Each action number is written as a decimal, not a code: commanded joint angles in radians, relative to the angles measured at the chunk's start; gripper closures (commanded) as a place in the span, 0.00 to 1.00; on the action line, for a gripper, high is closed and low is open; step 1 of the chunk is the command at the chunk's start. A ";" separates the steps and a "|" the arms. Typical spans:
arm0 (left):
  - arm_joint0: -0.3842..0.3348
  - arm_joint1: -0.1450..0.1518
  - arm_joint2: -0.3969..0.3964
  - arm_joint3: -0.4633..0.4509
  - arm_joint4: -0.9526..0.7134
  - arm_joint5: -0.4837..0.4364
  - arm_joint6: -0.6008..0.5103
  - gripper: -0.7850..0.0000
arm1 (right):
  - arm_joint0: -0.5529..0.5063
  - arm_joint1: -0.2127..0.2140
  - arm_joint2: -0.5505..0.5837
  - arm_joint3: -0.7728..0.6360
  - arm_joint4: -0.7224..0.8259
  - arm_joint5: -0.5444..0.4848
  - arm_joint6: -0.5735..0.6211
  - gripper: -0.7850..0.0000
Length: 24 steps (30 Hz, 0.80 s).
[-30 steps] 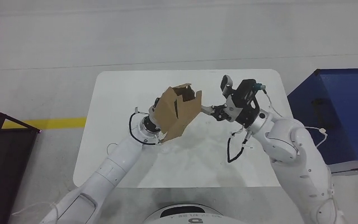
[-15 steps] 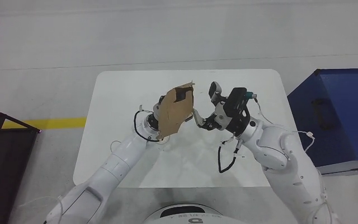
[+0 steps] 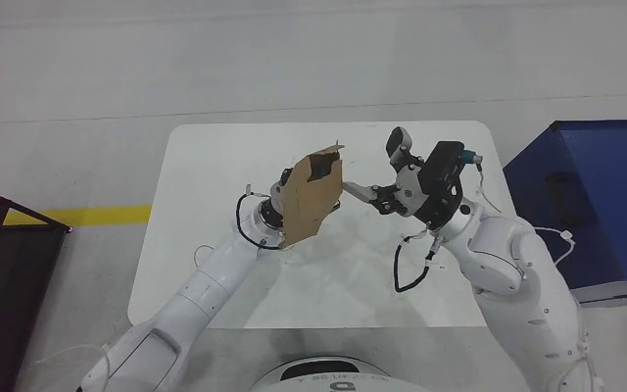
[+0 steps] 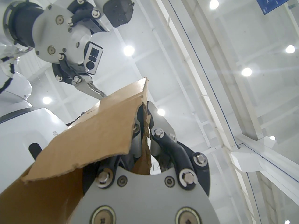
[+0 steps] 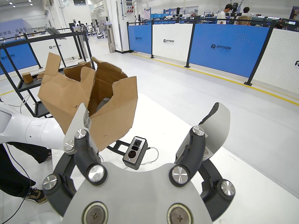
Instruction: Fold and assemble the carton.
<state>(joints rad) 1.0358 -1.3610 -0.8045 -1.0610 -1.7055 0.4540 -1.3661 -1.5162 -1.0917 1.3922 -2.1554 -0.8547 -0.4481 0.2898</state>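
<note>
The brown corrugated-cardboard carton [image 3: 312, 201] is held tilted above the centre of the white table [image 3: 216, 176], with its flaps open. The left gripper [image 4: 142, 127] is clamped on one carton wall. The right gripper [image 3: 377, 169], above the table's right half, stands spread wide. Expect light board that creases and tears easily: grip panels near the fold lines, not the ragged flap edges.

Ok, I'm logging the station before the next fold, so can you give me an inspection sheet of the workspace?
surface: white table, rounded corners.
job's things: carton opened out, flaps ragged and unfolded, held above the table.
clutter: nothing seen.
grippers: left gripper jaws shut on the carton; right gripper jaws open, one tip at the carton's edge.
cables: left-wrist cable and right-arm cable hang in loops, apart from the carton.
surroundings: blue bin beside the table; black frame opposite; yellow floor line.
</note>
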 commanded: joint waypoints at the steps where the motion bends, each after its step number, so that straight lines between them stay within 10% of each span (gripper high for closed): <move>1: 0.000 0.003 -0.003 0.001 0.017 -0.004 -0.004 1.00 | 0.005 0.001 0.004 -0.003 0.001 -0.002 0.008 0.00; 24: -0.009 0.031 -0.010 -0.030 0.108 -0.022 -0.022 1.00 | 0.089 0.004 0.008 0.038 0.098 -0.018 0.113 0.00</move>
<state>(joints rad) 1.0277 -1.3302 -0.8145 -1.0911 -1.5980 0.4325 -1.3876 -1.4294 -1.0875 1.4021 -2.1182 -0.7649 -0.4658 0.3994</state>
